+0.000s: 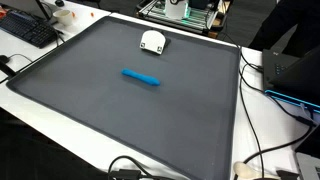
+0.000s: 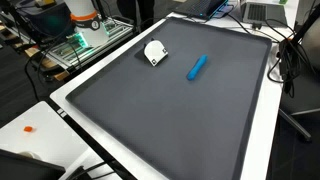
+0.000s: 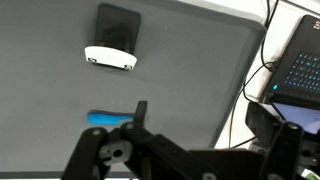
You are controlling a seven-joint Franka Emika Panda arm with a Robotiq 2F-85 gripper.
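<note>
A blue cylinder, shaped like a marker, (image 1: 140, 76) (image 2: 197, 67) lies on its side on the dark grey mat (image 1: 120, 115) (image 2: 170, 115). A small white object (image 1: 152, 41) (image 2: 155, 52) sits a little beyond it near the mat's edge. The second exterior view shows part of the arm. In the wrist view my gripper (image 3: 215, 125) hangs high above the mat with its jaws wide apart and nothing between them. The blue cylinder (image 3: 108, 119) shows just beside one dark fingertip (image 3: 141, 110), partly hidden by the gripper body. The white object (image 3: 110, 58) lies farther out.
The mat covers a white table (image 1: 270, 130). A black keyboard (image 1: 25, 28) sits at one corner and an open laptop (image 1: 295, 75) (image 3: 300, 70) with cables (image 1: 262, 150) lies off the mat's side. A small orange item (image 2: 30, 129) rests on a white surface.
</note>
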